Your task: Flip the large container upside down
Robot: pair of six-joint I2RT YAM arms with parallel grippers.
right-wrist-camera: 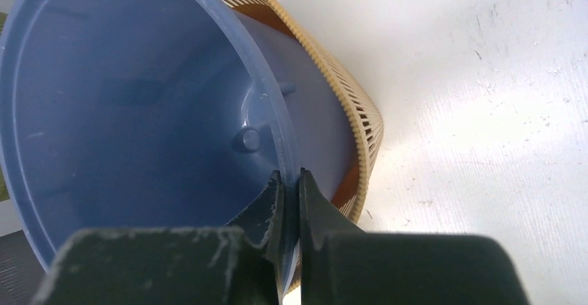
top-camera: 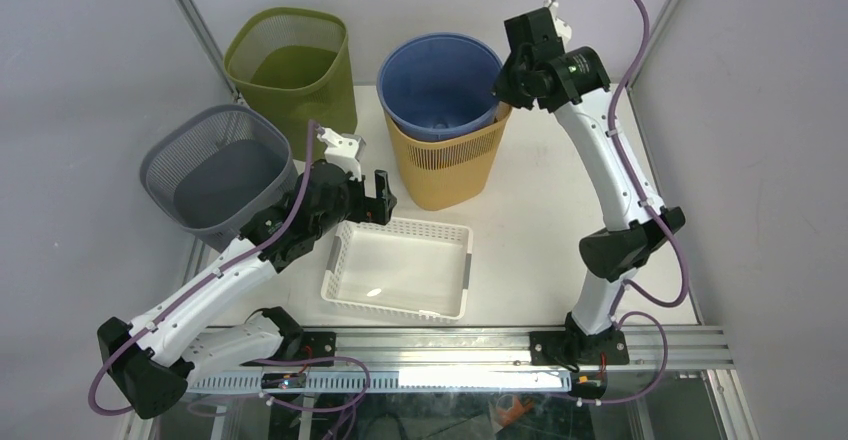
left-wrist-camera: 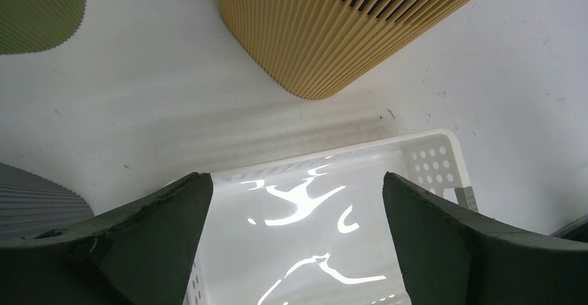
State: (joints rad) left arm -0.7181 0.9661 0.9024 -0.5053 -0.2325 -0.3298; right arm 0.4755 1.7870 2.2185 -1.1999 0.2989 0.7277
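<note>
The right pincer [right-wrist-camera: 290, 177] is shut on only the thin rim of the blue bucket [right-wrist-camera: 139, 111], which may slip out or drag up the yellow basket [right-wrist-camera: 364, 132] beneath it, while the left pincer [left-wrist-camera: 295, 187] gapes open.

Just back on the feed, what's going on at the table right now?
The right gripper is pinched shut on the rim of the blue bucket. The bucket sits mouth-up inside the yellow basket and has not been turned over yet. The left gripper hangs open over the far edge of the white tray, holding nothing. A green basket and a grey basket stand upright at the left.
</note>
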